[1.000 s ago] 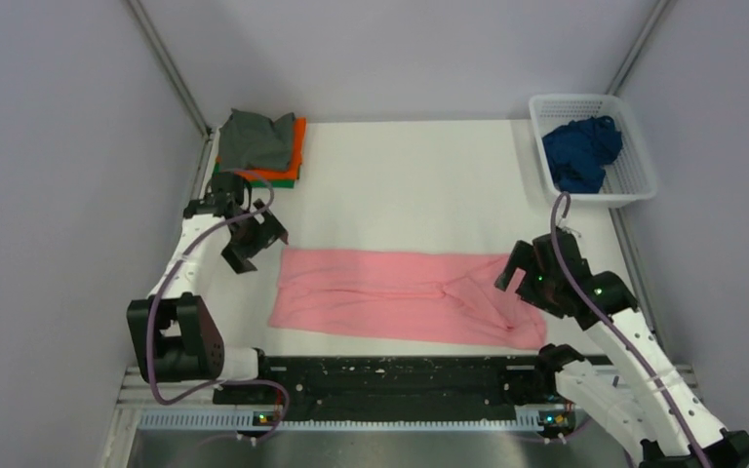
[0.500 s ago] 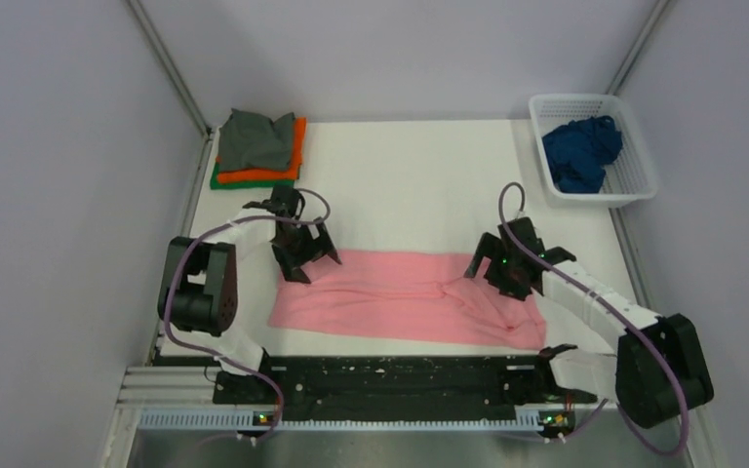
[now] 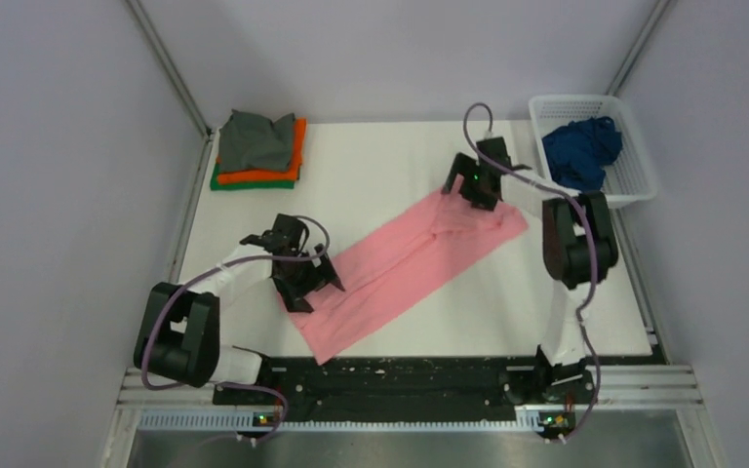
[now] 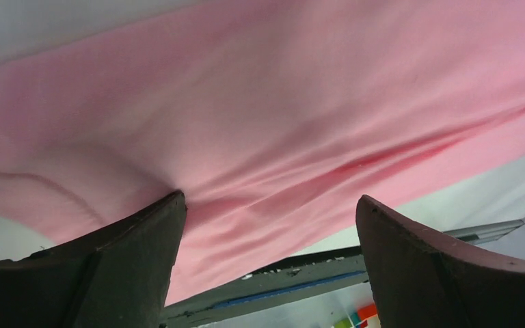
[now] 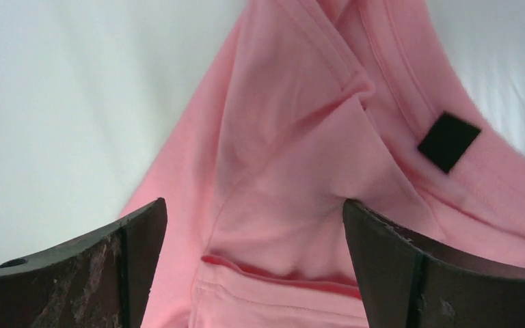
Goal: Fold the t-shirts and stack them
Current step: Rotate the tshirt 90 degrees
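Note:
The light pink t-shirt (image 3: 410, 263), folded into a long strip, lies diagonally on the white table, from near left to far right. My left gripper (image 3: 304, 280) is open and pressed onto its near-left part; in the left wrist view (image 4: 270, 201) the fingers stand wide apart with the pink cloth (image 4: 266, 109) between them. My right gripper (image 3: 470, 185) is open on the far-right end; the right wrist view (image 5: 254, 205) shows its wide fingers astride the collar area, near the dark neck label (image 5: 449, 141). A folded stack, grey t-shirt (image 3: 256, 138) over orange and green ones, sits far left.
A white lattice basket (image 3: 575, 98) at the far right corner holds a crumpled dark blue t-shirt (image 3: 581, 152). Grey walls close in the table on the left, back and right. The black rail (image 3: 400, 375) runs along the near edge.
The pink strip has swung from lying crosswise to a diagonal. My right gripper moved far back toward the basket with its end; my left gripper moved nearer and slightly right on the other end.

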### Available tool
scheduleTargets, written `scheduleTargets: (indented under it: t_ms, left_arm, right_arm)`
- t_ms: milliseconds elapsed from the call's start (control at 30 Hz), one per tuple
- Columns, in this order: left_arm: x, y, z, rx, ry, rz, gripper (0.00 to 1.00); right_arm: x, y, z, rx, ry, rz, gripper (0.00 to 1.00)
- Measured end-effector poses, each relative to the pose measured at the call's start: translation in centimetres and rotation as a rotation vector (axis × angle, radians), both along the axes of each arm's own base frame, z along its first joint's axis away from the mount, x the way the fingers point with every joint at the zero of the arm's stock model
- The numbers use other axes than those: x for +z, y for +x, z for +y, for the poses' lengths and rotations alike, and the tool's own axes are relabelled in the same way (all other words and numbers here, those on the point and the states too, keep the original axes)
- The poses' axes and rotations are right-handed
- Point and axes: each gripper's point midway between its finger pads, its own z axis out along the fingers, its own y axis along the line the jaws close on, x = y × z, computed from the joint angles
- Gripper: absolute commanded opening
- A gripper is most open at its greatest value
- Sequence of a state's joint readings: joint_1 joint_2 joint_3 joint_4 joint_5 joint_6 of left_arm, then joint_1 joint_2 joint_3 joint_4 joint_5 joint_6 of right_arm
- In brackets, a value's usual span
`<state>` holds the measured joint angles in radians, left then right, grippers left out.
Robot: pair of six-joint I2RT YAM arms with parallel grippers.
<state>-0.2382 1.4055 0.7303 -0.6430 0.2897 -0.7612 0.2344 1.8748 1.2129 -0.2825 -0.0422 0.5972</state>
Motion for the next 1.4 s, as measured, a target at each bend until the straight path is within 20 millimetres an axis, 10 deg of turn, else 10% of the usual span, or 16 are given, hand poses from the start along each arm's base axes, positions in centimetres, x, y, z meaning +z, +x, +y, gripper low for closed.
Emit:
scheduleTargets:
  t_ms: [300,467,667,867,1033,1200,1267,1400]
  left_arm:
    - [0.4,1.1,-5.9,0.059,-0.089,-0.084,0.99]
    - [0.6,0.9,-11.2,0.017,-0.112,-0.099,0.99]
    - [1.4,-1.1,-17.6,-0.122,-0.096,-0.133,0.99]
    - [7.1,-0.7,-19.0,-0.166,-0.039,-0.301,0.99]
    - [10.7,-1.2,-13.8,-0.130,0.035,-0.406,0.99]
    - [8.9,-3.9,-9.1,-0.179,0.082,-0.405,0.99]
    - [6.9,-4.9,-7.6,-0.206,0.122,-0.366,0.98]
    - [4.1,-5.5,-5.4,-0.221,0.165,-0.301,0.86]
  right_arm:
    - [1.9,19.4,9.2,0.225,0.163,-0.250,0.99]
    - [2.2,21.1,14.3,0.327,0.248,-0.333,0.99]
    - [2.4,18.6,19.7,0.480,0.275,-0.357,0.99]
    - [5.1,17.1,19.2,0.551,0.132,-0.387,0.99]
    - [16.8,13.8,15.5,0.532,0.004,-0.512,0.99]
    - [28.6,4.1,10.3,0.452,-0.004,-0.666,0.98]
    - [29.1,-0.4,8.5,0.417,0.023,-0.682,0.97]
    - [21.3,-8.9,7.4,0.393,0.085,-0.503,0.94]
